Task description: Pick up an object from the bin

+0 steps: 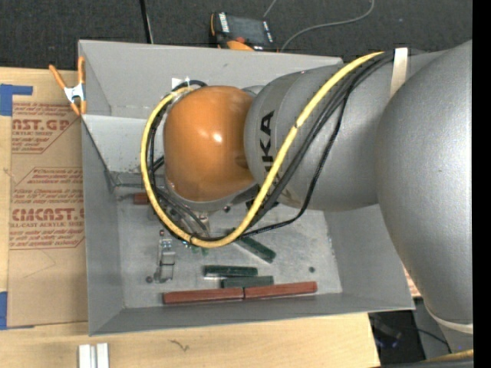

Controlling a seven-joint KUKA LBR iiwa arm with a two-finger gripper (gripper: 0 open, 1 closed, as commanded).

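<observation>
Tool (193,222) sits low in the bin (100,236) toward its left wall, near a small metal piece (163,264); wide or narrow, I cannot tell.

Dark floor (430,6), thin cables (270,14) trailing across it — small orange-and-black device (242,29)

The bin (103,282) is matt grey metal, its floor scuffed; the arm's orange cover (207,140) gleams glossy smooth.
</observation>
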